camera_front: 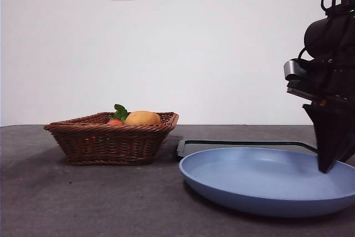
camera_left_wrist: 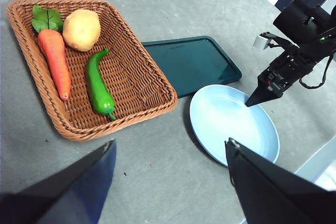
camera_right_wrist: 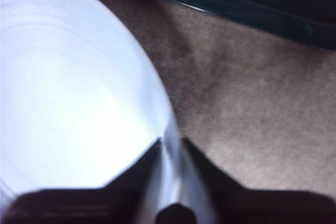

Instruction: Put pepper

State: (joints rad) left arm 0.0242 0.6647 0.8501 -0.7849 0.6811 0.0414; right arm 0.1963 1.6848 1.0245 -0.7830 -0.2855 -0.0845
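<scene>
Pinching the rim of the blue plate (camera_right_wrist: pixel 79 103) between nearly closed jaws, the right gripper (camera_right_wrist: pixel 170 148) seems to be positioning it. The left gripper (camera_left_wrist: pixel 170 150) waits high, jaws wide and empty. The pepper (camera_left_wrist: pixel 98 85) lies in the wicker basket (camera_left_wrist: pixel 157 85), left of the plate. Next, I judge, comes lifting the plate off the table.

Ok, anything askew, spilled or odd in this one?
Nothing spilled or damaged. One oddity: the right gripper is clamped on the blue plate's rim, while the pepper lies untouched in the basket.
</scene>
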